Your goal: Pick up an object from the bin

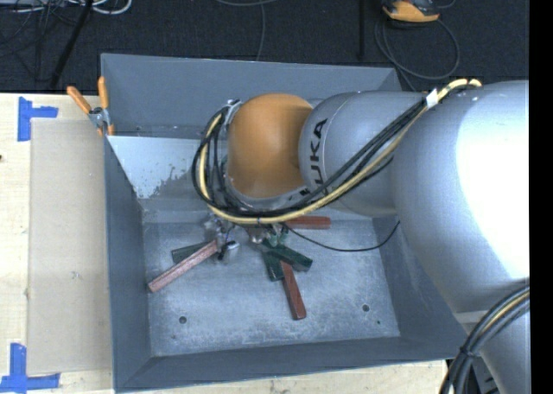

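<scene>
Grey bin (259,332); red-brown sticks (183,269); dark green pieces (291,257); orange wrist cover (263,146); silver arm (467,185).

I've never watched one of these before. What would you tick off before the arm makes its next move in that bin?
1. Gripper down inside the bin: ok, it sits low over the floor, left of the middle.
2. Something to pick beneath it: ok, the upper end of a long reddish-brown stick lies right at it.
3. Stick actually gripped: cannot tell, the meeting point is too cluttered to read.
4. Stick free of neighbours: not ok, a dark green strip lies close against it.
5. Small heap of green and brown pieces out of the way: not ok, it lies right up against the gripper.
</scene>
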`<state>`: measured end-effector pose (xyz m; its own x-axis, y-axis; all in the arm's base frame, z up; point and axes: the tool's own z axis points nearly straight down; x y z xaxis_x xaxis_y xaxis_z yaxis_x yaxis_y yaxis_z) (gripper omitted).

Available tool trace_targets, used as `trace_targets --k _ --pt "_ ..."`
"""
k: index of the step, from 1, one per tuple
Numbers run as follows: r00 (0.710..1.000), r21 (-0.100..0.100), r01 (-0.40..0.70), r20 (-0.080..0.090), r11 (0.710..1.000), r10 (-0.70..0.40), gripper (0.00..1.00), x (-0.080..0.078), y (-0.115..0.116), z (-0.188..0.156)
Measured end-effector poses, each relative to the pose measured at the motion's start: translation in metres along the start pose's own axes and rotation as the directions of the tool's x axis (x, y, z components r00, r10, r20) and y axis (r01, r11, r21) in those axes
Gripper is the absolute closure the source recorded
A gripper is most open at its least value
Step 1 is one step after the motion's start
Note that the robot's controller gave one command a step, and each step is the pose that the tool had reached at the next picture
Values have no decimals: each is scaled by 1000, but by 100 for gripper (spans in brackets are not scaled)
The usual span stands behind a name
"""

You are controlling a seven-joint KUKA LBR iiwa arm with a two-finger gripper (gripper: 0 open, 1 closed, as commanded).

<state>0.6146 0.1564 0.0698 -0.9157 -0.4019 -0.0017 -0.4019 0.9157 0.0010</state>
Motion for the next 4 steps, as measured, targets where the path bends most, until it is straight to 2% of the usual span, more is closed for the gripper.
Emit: trace_targets --k 1,2,3,4 --pt "964 0 267 1 964 -267 100 -15 18 0" --pt "854 0 520 0 854 -520 100 -21 33 0" --pt "769 5 639 7 769 -639 100 -24 53 -113" --pt "852 -2 524 0 852 -524 100 -14 85 -113"
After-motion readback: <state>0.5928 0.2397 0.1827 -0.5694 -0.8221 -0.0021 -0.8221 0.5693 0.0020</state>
